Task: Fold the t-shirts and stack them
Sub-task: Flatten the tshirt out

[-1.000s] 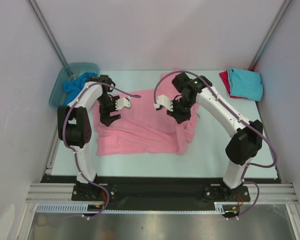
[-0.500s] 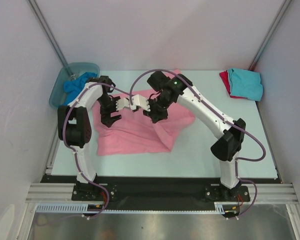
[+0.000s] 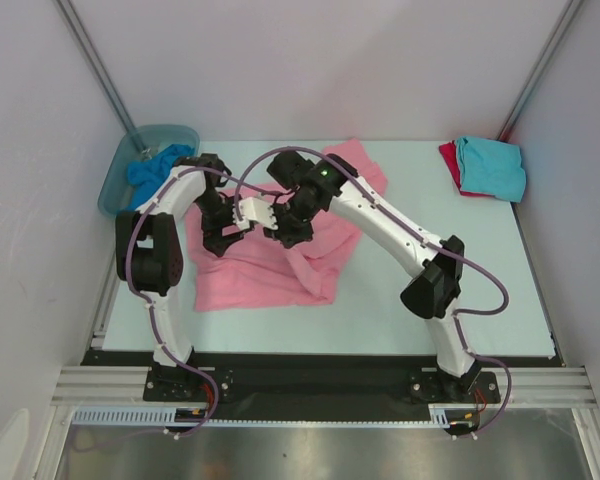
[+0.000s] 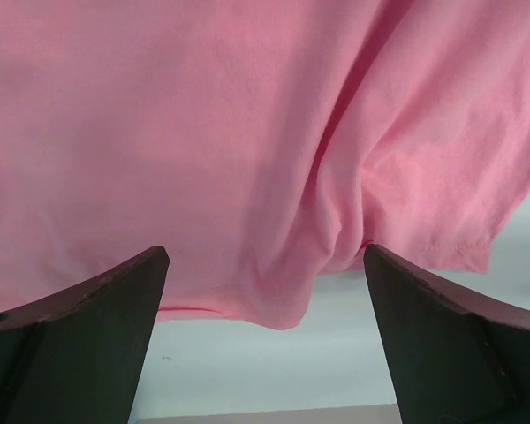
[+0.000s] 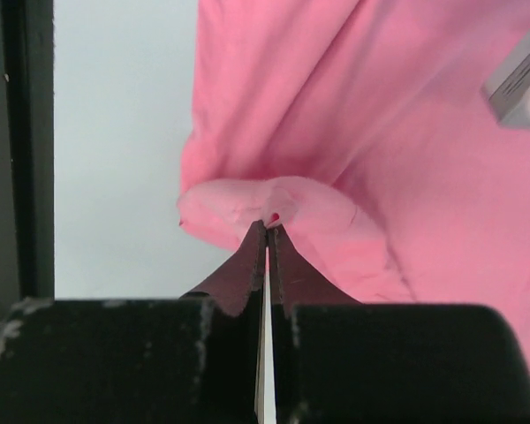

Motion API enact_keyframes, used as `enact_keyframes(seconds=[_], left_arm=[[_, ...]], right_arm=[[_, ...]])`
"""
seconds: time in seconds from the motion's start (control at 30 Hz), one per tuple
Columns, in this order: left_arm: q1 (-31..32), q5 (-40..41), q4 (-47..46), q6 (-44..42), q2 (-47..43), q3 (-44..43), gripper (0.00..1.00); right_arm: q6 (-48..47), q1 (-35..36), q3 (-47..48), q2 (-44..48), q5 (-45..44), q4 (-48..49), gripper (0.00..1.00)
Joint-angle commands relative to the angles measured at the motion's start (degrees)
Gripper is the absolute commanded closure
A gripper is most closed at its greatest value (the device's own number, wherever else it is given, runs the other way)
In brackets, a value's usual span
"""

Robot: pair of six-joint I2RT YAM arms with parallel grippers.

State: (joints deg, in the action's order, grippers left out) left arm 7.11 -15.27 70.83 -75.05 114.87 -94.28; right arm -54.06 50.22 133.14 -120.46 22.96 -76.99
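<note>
left hand (image 4: pixel 265 256) spread wide | right hand (image 5: pixel 267 228) pinched closed, arm reaching left

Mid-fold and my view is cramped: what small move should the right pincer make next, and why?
Probably lower the right pincer and lay its pinched fold onto the flat pink shirt beneath. It is shut on lifted cloth and sits right beside the open left pincer, so moving toward it risks a bump.

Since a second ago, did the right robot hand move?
Yes. From above, the right gripper has slid left, away from the folded turquoise t-shirt and toward the tub side, dragging the pink t-shirt edge with it.
</note>
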Motion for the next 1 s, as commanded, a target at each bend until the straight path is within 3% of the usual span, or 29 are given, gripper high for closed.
enact_keyframes(seconds=[0.0,0.3,0.43,0.67,0.73,0.97], left_arm=[[-0.2,-2.2,-0.3,-1.0,-2.5,0.7,0.0],[-0.3,-1.4,-0.3,-1.0,-2.1,0.6,0.0],[-0.5,-1.3,-0.5,-1.4,-1.2,-0.2,0.0],[-0.2,-2.5,0.4,-0.9,3.0,-6.2,0.0],[0.2,-2.0,0.5,-1.2,3.2,-6.6,0.0],[0.3,0.2,0.8,-2.6,3.2,-7.3,0.0]], right_arm=[[-0.3,-3.6,-4.5,2.6,-1.9,-6.1,1.0],[2.7,-17.5,-17.2,16.6,-7.4,-9.9,1.0],[-1.1,-27.9,-36.4,33.2,-16.9,-9.8,1.0],[2.5,-43.0,-61.1,36.5,-18.5,-7.8,1.0],[3.1,-43.4,-64.5,37.1,-15.5,-7.1,1.0],[2.2,-33.6,-64.8,34.8,-9.4,-8.2,1.0]])
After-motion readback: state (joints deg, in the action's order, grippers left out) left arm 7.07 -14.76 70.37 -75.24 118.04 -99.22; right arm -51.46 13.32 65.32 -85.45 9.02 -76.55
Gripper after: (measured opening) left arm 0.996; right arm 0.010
